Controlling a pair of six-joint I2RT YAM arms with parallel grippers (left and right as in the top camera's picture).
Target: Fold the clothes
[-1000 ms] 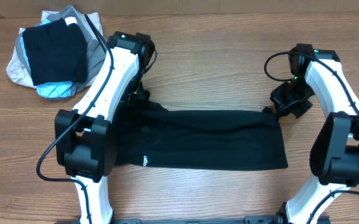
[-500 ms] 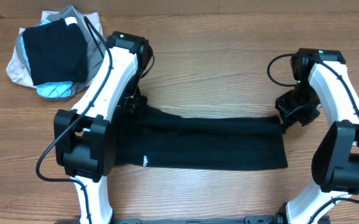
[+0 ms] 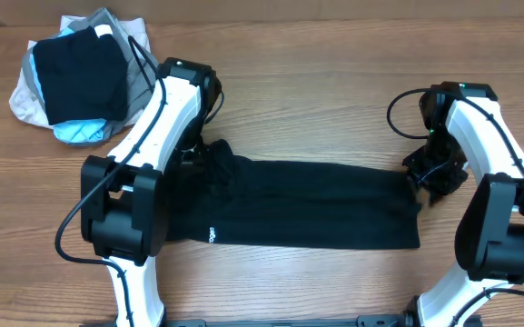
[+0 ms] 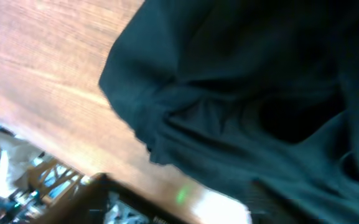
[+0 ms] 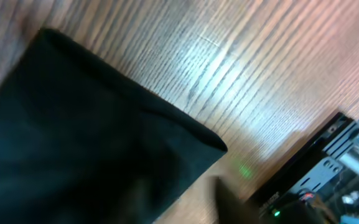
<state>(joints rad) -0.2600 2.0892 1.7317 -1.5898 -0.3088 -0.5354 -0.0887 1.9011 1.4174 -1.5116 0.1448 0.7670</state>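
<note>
Across the wooden table (image 3: 316,109), a black shirt (image 3: 316,204) lies stretched in a long band just toward 6 o'clock of centre. A pile of garments (image 3: 75,77) sits at 10 o'clock. The left gripper (image 3: 209,153) is opening above bunched fabric at the shirt's 10 o'clock corner. The right gripper (image 3: 425,182) is at its 2 o'clock corner, its grip opening.
</note>
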